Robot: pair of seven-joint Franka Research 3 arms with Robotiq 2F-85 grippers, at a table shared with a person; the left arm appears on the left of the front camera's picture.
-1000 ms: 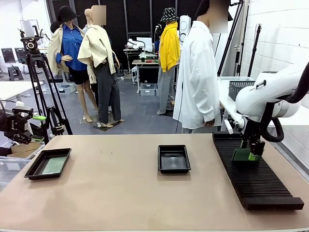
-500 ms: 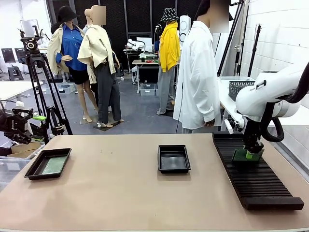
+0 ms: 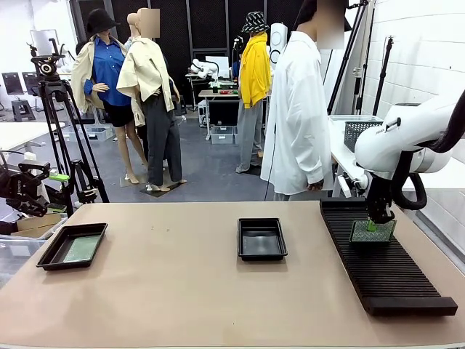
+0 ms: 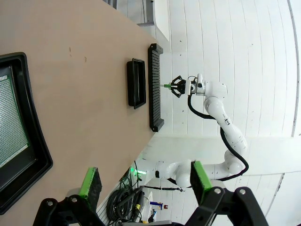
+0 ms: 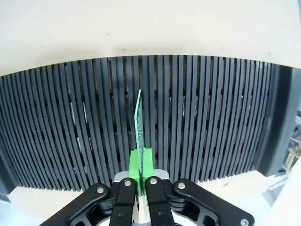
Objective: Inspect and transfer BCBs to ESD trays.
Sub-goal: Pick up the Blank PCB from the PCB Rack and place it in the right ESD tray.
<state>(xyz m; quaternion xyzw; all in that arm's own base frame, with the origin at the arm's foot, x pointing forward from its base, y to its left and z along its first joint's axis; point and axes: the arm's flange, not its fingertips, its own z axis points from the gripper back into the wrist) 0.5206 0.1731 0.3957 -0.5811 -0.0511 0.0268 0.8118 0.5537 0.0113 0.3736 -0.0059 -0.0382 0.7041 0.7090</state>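
Pick-up step: right gripper (image 3: 373, 224) clenched on thin flat green rectangular circuit board (image 5: 138, 115) standing in long black ribbed plastic rack (image 3: 392, 280) at bench's right edge. Left gripper (image 4: 146, 179) released. Next: lift straight up.

At the frame's right, the right arm (image 3: 407, 142) is glossy white and rounded, with a looping black cable (image 3: 419, 198), and the right gripper (image 5: 140, 162) is black, silver-screwed and green-padded.

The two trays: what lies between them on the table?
Nothing: in the front view, bare table separates the left tray, holding a board, from the middle tray.
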